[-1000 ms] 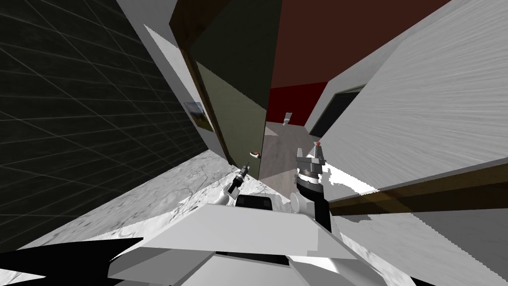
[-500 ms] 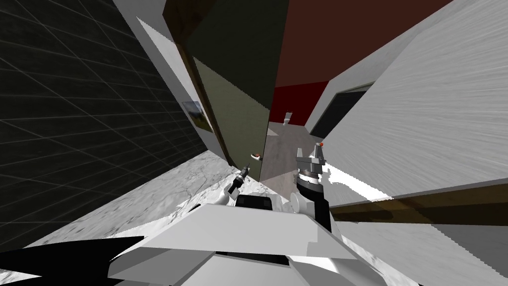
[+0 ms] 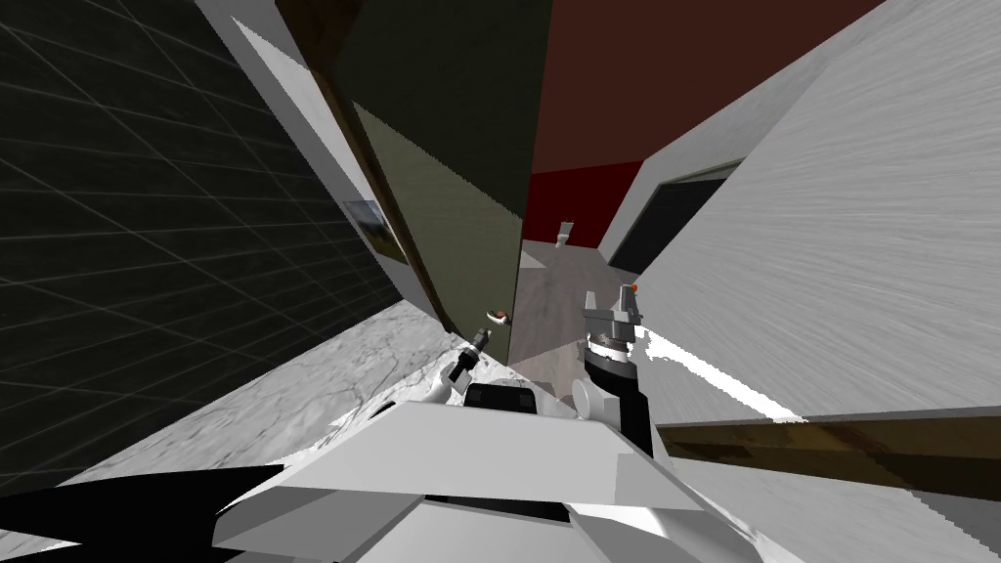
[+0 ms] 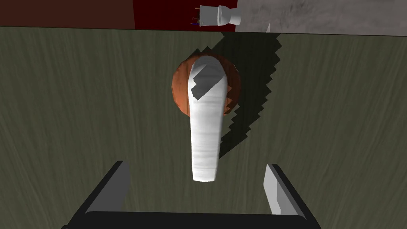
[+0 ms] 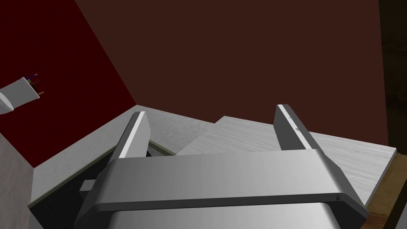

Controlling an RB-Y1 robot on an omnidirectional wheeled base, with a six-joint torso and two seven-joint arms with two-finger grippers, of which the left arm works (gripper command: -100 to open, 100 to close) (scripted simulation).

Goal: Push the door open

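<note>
An olive-green door (image 3: 459, 225) stands partly open ahead of me, its free edge toward the gap. A white lever handle (image 4: 206, 123) on a reddish-brown round plate (image 4: 181, 93) sits on its face near that edge. My left gripper (image 4: 196, 187) is open just short of the handle, the lever's tip lying between its fingers without touching them. In the head view the left gripper (image 3: 479, 339) is below the handle (image 3: 499, 316). My right gripper (image 3: 614, 305) is raised and open beside the gap, holding nothing.
Through the gap lie a grey floor (image 3: 557, 293), a dark red wall and a white toilet (image 3: 565, 233). A white wall (image 3: 841, 244) runs close on my right, a dark tiled wall (image 3: 147, 225) on my left with a small picture (image 3: 369, 220). Marbled floor lies underfoot.
The door has swung a little further away from the gap side, and the handle and my left gripper moved with it. The right arm has stayed in place.
</note>
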